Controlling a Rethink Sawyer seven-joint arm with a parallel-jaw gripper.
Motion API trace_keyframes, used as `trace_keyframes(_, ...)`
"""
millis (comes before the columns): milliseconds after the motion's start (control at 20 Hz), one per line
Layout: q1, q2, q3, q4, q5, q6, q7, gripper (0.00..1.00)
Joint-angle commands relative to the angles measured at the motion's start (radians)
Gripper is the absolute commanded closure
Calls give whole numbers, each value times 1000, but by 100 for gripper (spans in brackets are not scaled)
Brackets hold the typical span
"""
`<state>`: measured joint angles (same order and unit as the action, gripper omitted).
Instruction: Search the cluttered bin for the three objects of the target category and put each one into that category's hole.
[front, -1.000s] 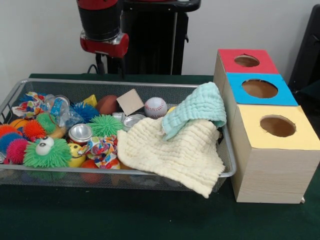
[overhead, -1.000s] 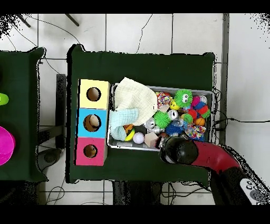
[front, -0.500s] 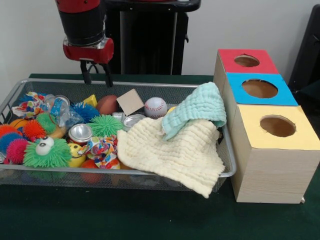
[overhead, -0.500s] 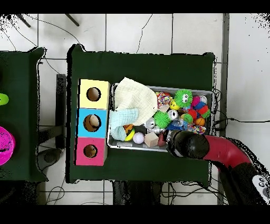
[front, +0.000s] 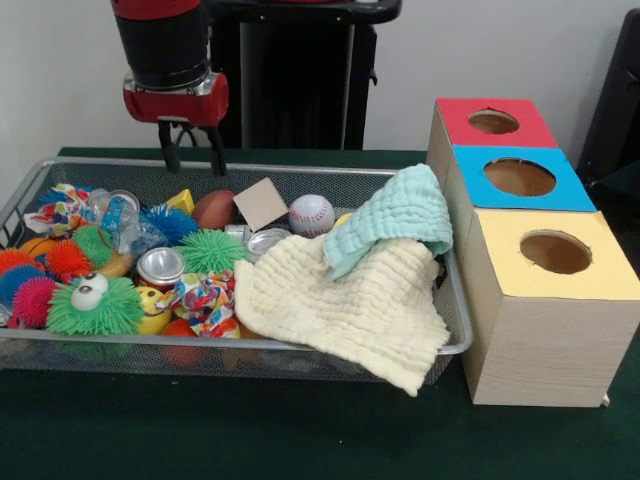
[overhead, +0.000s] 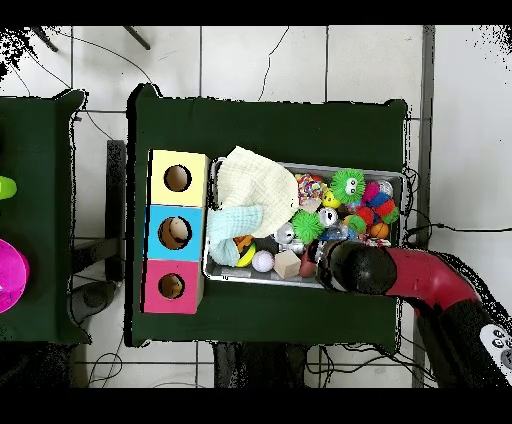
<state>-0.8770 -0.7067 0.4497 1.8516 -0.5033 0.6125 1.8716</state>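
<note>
Holding two cloths (front: 355, 300), the wire basket (front: 250, 165) faces three boxes (front: 545, 310).

Pincer (front: 191, 158) open over bin (front: 250, 166)

I log: a plain pale wall (front: 520, 45) behind; a dark green cloth-covered table (front: 250, 430); a floor of large white tiles (overhead: 260, 60) with dark joints, thin cables trailing; a second green-topped table (overhead: 35, 200) alongside.
</note>
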Motion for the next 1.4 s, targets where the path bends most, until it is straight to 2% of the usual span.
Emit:
trace_keyframes(50,4,57,106,-198,-163,111,-388,0)
trace_keyframes(200,-12,88,136,-242,-227,95,-457,0)
trace_keyframes(350,-40,144,164,-288,-247,108,-510,0)
trace_keyframes(550,-81,180,187,-312,-262,106,-568,0)
trace_keyframes(1100,-85,139,215,-327,-209,175,-624,0)
trace_keyframes(1400,-70,178,234,-395,-219,198,-652,0)
